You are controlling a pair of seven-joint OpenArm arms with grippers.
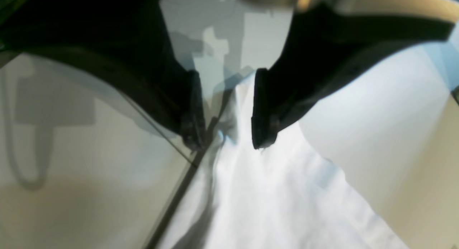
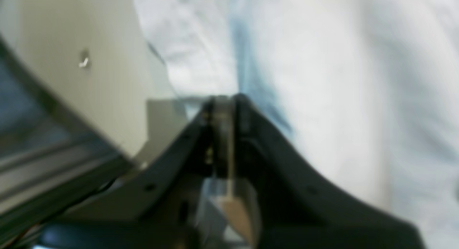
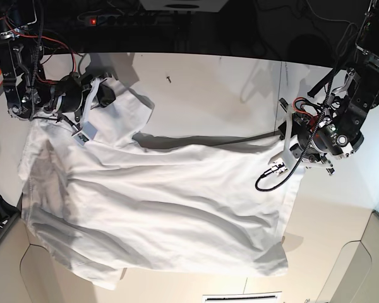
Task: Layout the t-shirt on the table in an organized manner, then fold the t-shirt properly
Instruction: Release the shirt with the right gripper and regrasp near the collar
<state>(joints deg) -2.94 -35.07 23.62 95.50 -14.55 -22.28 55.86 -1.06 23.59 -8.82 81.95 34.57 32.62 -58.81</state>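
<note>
Thin wrinkled cloth t-shirt [image 3: 158, 208]; matt table [image 3: 215, 95]

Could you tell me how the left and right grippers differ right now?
The left gripper stands open with cloth of the t-shirt between its fingers; the right gripper is shut. In the base view the left sits at the shirt's right edge, the right at its upper left corner. Both are black and close to the shirt.

No readable text, brand, number or sign showing in any view; t-shirt [image 3: 158, 202] appearing plain white, no print; small pale tag [image 3: 83, 134] on right arm hanging near shirt's upper corner (too small to read); both wrist views blurring.
</note>
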